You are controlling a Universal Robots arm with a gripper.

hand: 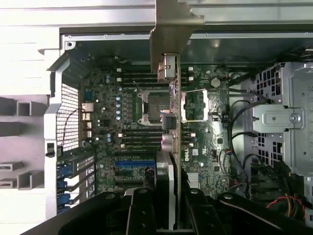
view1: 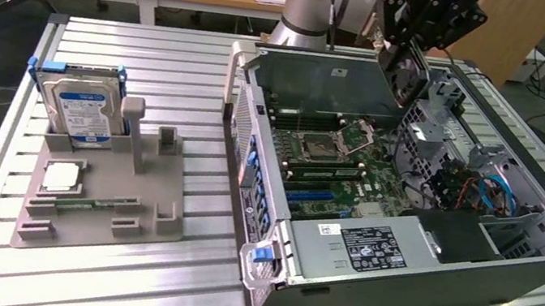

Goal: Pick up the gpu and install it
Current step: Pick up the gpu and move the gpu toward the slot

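Gripper [hand: 168,208] pinches the gpu [hand: 168,122] edge-on — card hangs straight below it, upper right in exterior view, above the motherboard [hand: 122,107].

My gripper [view1: 411,53] has white lettering on its body that reads ROBOTIQ. The motherboard [hand: 205,164] in the open case [view1: 447,292] bears a white DELL logo near its middle. The blue-white label on the hard drive [view1: 82,110] and the black label on the power supply [view1: 372,247] carry print I cannot make out.
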